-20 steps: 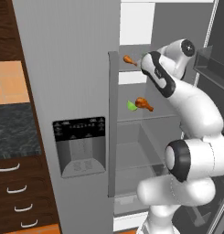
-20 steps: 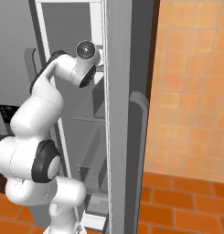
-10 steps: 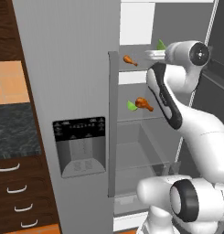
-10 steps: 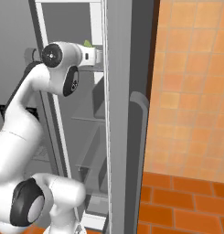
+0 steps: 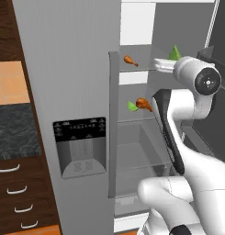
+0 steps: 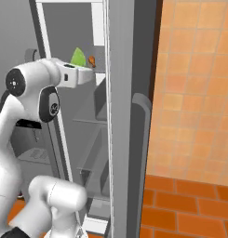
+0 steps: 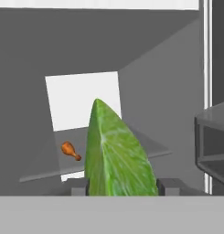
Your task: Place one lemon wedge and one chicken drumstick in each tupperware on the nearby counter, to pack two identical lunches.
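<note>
My gripper (image 7: 125, 185) is shut on a green lemon wedge (image 7: 115, 151), which stands point-up between the fingertips (image 7: 79, 186). From the left base view the gripper (image 5: 165, 63) holds that wedge (image 5: 175, 53) level with the fridge's top shelf; from the right, the gripper (image 6: 83, 72) and wedge (image 6: 78, 56) sit just inside the fridge opening. One chicken drumstick (image 5: 130, 60) (image 6: 91, 59) (image 7: 70, 150) lies on the top shelf. A second drumstick (image 5: 143, 103) and another wedge (image 5: 132, 106) rest on the shelf below. The counter (image 5: 13, 133) is at the left. The tupperware is out of view.
The shut fridge door with its dispenser (image 5: 79, 147) and long handle (image 5: 113, 124) stands left of the opening. The other grey door (image 6: 129, 116) borders it on the right. A door bin (image 7: 214, 146) juts in beside the hand. Dark drawers (image 5: 13, 193) sit under the counter.
The arm has swung its hand round at the top shelf, and the held wedge has come up into sight and shifted slightly right and down. The food on the shelves has not moved.
</note>
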Available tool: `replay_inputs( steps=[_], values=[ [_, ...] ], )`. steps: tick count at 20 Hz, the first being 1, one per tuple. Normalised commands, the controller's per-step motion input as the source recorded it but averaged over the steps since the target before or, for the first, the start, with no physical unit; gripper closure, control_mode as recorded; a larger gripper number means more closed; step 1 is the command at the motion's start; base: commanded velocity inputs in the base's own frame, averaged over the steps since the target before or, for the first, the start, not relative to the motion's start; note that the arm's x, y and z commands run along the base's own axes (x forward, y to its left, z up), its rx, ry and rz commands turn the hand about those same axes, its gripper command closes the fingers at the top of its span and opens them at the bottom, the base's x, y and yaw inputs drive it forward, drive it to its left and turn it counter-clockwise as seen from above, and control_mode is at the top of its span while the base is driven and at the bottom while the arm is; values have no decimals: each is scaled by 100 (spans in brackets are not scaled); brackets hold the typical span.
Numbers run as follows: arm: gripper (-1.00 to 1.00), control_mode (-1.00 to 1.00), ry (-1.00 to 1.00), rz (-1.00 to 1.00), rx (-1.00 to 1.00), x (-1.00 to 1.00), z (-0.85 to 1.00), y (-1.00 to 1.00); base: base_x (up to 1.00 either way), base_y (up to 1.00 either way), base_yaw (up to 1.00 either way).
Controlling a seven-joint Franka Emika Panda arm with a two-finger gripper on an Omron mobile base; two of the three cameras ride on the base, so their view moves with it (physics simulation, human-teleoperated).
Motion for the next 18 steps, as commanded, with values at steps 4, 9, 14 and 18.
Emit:
replay_inputs(
  steps=[4, 9, 14, 18],
  values=[
    [100, -100, 0, -6, 9, -100, 0, 0, 0, 0, 0],
    [100, -100, -4, -3, 9, -100, -2, 3, 0, 0, 0],
    [100, 100, 0, 0, 0, 0, 0, 0, -100, 62, 0],
    [100, 100, 0, 0, 0, 0, 0, 0, -100, 100, 2]
  ],
)
